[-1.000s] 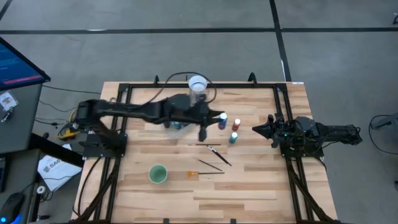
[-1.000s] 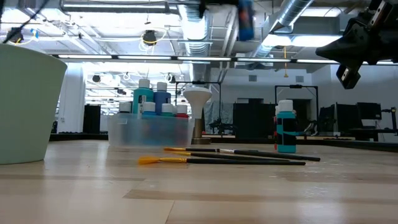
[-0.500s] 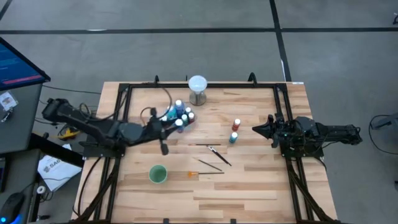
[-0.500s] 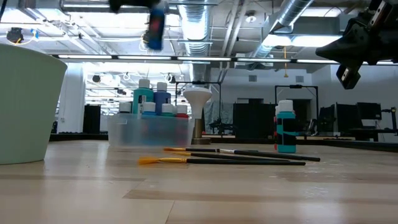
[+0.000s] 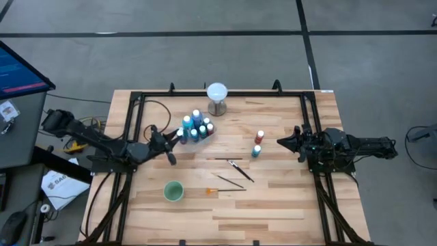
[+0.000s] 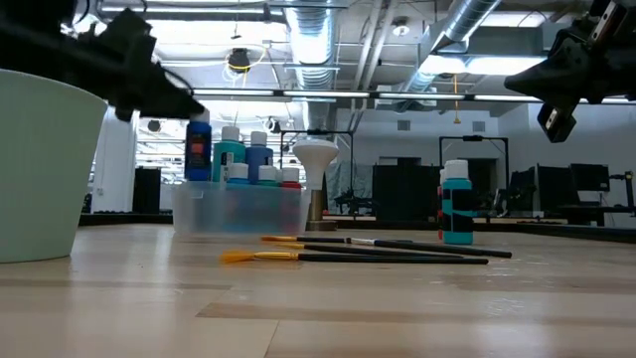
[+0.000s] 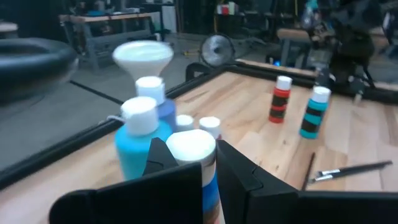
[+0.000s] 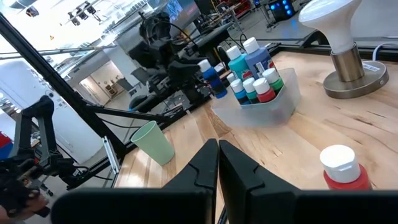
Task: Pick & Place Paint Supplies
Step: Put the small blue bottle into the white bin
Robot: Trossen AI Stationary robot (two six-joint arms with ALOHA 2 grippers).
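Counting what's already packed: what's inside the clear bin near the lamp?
The clear bin holds about seven white-capped paint bottles: blue, teal, red, green. Its bottom is hidden by them.

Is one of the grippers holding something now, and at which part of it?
Yes. The left gripper holds a blue paint bottle, its fingers clamped on the sides of the white cap. The right gripper holds nothing.

Two matte-black jointed arms, the left arm and right arm trailing black cables, each ending in angular black fingers with faceted tips.
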